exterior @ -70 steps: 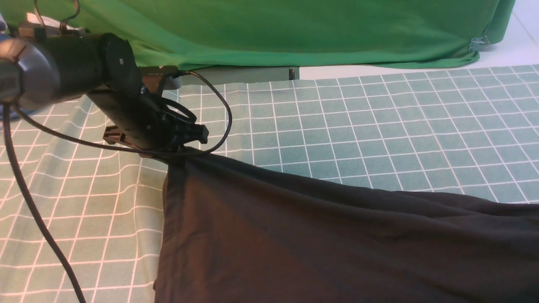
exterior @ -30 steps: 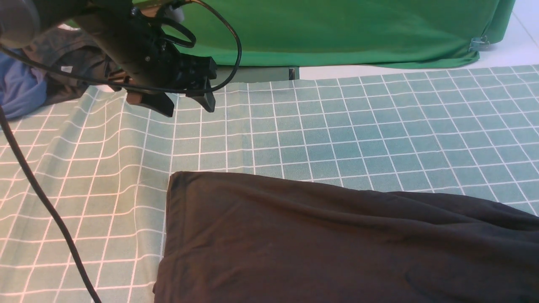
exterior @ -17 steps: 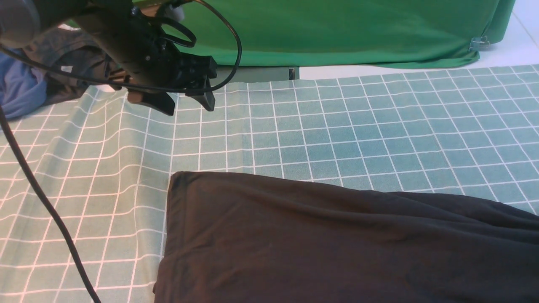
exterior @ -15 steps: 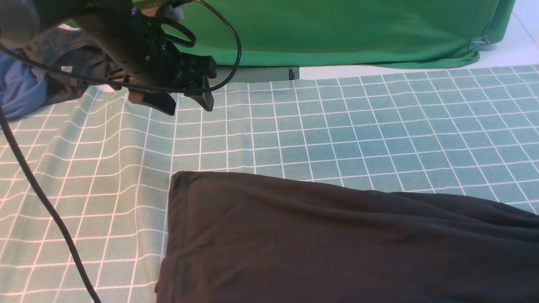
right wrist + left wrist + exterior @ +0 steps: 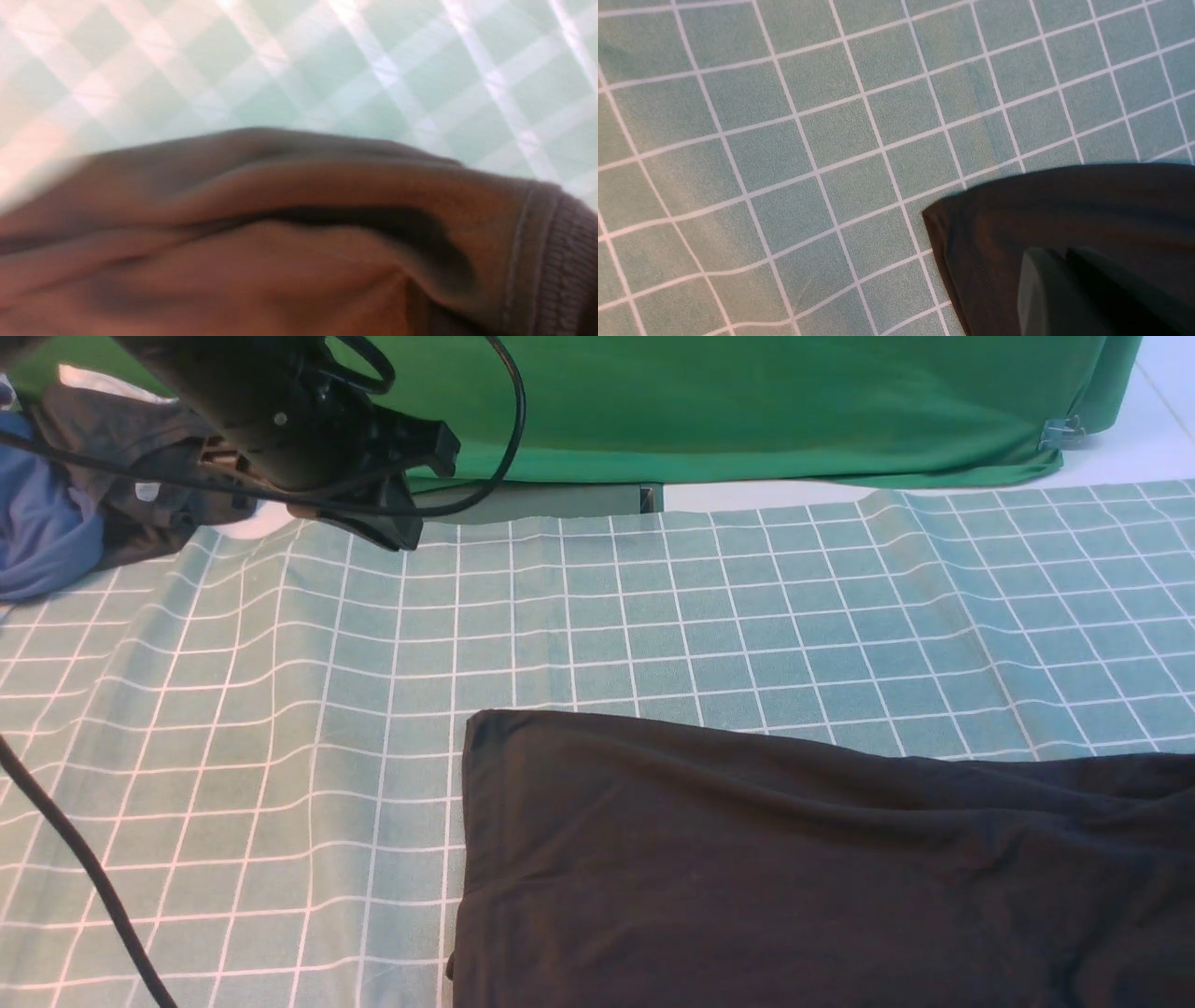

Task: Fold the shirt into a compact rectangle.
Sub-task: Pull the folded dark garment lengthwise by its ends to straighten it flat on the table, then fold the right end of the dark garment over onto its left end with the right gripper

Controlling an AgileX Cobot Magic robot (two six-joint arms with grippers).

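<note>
Black cotton, the shirt [image 5: 794, 868] lies spread on the near right part of the green checked surface [image 5: 653, 616]. The left tool [image 5: 397, 527] hangs above the far left, well apart from it, fingers pressed together and empty. The right tool is outside the front view; its wrist camera shows only blurred shirt fabric [image 5: 289, 233], so its grip cannot be told.

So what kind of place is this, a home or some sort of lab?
Most likely a lab or staged recording setup, not a home: a plain green backdrop cloth hangs behind, a teal white-gridded cloth covers the table, and a black cabled robot arm hangs above a black cotton shirt.
</note>
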